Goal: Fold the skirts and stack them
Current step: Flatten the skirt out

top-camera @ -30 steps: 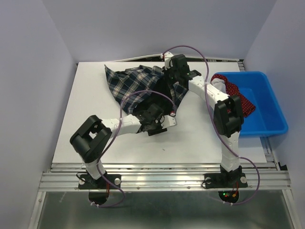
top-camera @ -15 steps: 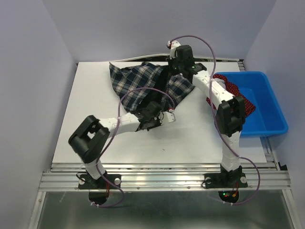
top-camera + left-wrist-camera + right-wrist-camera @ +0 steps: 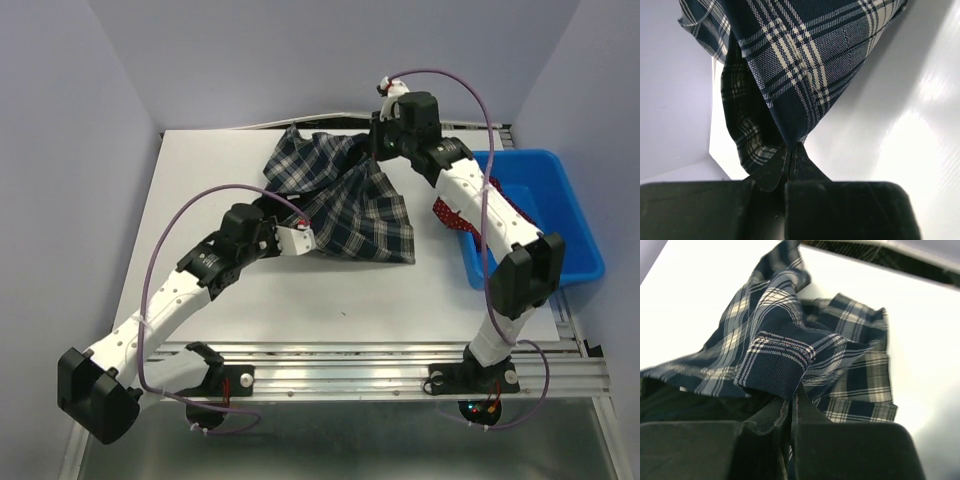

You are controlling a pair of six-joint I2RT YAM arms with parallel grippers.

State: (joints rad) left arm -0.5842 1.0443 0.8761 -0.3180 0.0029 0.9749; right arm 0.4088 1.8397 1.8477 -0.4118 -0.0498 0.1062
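Observation:
The plaid skirt (image 3: 355,205) hangs stretched between my two grippers over the white table (image 3: 200,190), its lower hem resting on the surface. At its left corner my left gripper (image 3: 289,226) is shut on the cloth; the left wrist view shows the fingertips (image 3: 791,146) pinching a point of plaid skirt (image 3: 800,60). My right gripper (image 3: 381,152) holds the far top edge, and its jaws (image 3: 793,390) are closed on the folded navy waistband (image 3: 777,365). The red polka-dot skirt (image 3: 452,213) lies over the left rim of the blue bin, partly hidden by my right arm.
The blue plastic bin (image 3: 565,225) stands at the table's right edge. Purple cables loop over both arms. Light walls close in the table at the back and sides, and a metal rail runs along the near edge.
My left gripper closed on the plaid skirt's corner and drew it left and up. My right gripper carried the waistband toward the back right. The skirt went from bunched to spread.

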